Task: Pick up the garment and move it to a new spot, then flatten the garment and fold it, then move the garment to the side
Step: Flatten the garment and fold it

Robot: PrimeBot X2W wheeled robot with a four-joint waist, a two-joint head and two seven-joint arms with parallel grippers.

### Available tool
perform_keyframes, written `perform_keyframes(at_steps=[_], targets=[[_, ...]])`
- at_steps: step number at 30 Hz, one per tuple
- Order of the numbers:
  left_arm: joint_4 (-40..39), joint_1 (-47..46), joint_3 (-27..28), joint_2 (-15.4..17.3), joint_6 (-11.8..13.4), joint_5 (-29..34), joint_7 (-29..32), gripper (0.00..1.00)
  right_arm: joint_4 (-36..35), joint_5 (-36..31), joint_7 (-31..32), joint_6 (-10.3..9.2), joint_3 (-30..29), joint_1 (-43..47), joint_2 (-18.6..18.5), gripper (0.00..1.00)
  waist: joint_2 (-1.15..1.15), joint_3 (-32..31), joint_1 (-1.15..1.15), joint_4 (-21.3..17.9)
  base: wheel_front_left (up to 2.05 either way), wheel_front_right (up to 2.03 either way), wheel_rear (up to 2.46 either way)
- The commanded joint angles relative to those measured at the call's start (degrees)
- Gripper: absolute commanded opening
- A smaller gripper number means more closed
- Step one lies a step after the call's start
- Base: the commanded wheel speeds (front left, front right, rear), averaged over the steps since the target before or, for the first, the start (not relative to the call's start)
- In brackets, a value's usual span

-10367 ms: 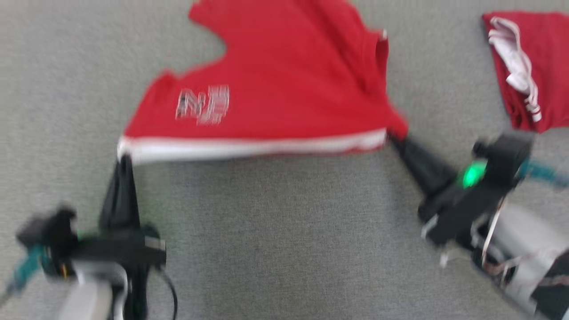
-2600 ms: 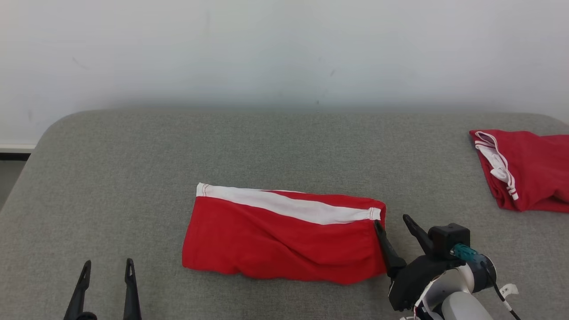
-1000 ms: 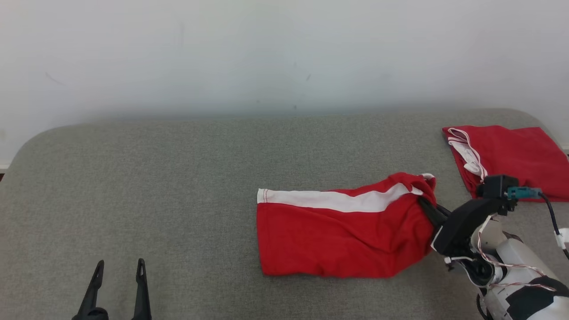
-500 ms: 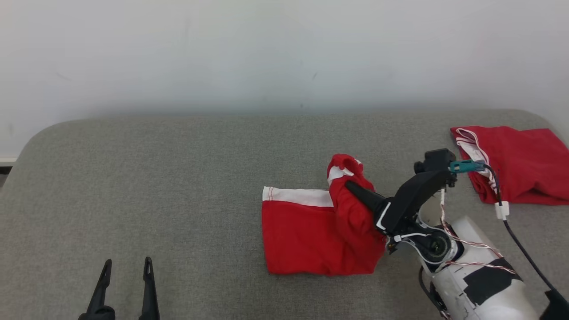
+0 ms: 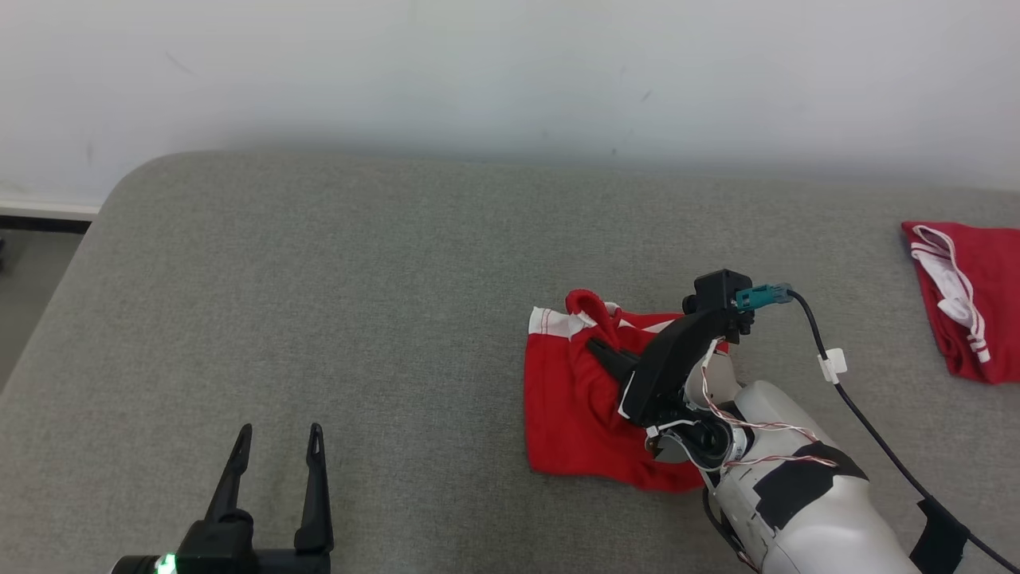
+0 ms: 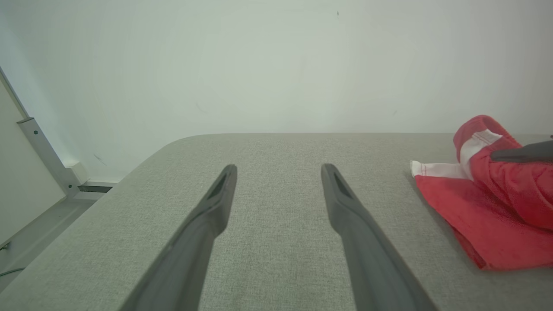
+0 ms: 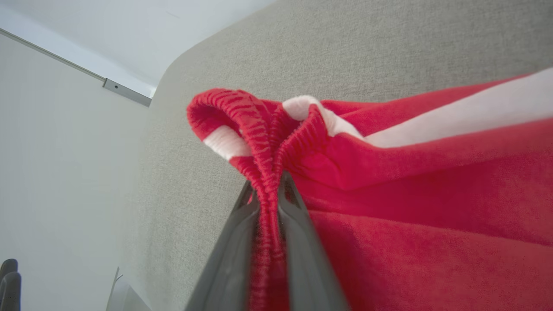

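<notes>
Near left, my left gripper point(image 5: 280, 430) hangs with fingers apart over the pad point(image 5: 358, 263). Mid-right, the garment point(image 5: 570, 414) lies doubled. Since half a second ago my right gripper point(image 5: 596, 346), clamped on its waistband point(image 7: 263, 142), has carried that end nearly to the garment's left edge. My arm point(image 5: 797, 494) hides the garment's right side, and the frame cuts off a second garment point(image 5: 984, 319) far right.

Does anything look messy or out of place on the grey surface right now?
The red garment isn't flat: the right gripper pinches its elastic waistband, raised in a bunched loop over the rest. A second red garment lies apart at the far right. Nothing looks damaged.
</notes>
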Motion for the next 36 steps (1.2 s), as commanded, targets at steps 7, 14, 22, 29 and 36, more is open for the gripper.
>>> perform_keyframes(at_steps=[7,14,22,29,36], targets=[[1.5,-2.0,0.5,-2.0,-1.2,1.1,-0.2,1.00,5.5,-3.3,-3.5,0.02,2.0,-2.1,1.4,0.00,0.00,1.7,0.00,3.0,0.00,0.00,0.00],[2.5,-0.7,2.3,-1.9,-2.0,1.8,-0.2,1.00,0.3,-3.0,-8.0,0.02,6.6,-0.7,0.2,1.00,0.00,-0.3,0.00,1.8,0.00,0.00,0.00],[1.2,2.2,5.4,-1.1,-1.1,2.3,-0.2,1.00,-13.4,-2.2,-20.0,0.02,9.9,3.2,-8.6,1.00,0.00,-2.6,0.00,-2.6,0.00,0.00,0.00],[-0.8,4.4,8.1,-1.0,0.0,2.5,-0.2,1.00,-19.2,-4.6,-29.1,0.02,9.3,6.6,-13.6,1.00,0.00,-3.5,0.00,-6.3,0.00,0.00,0.00],[-1.8,6.5,8.9,0.1,0.7,3.0,-0.2,1.00,-24.5,-10.2,-35.2,0.02,4.7,13.1,-16.8,1.00,0.00,-4.5,0.00,-9.3,0.00,0.00,0.00]])
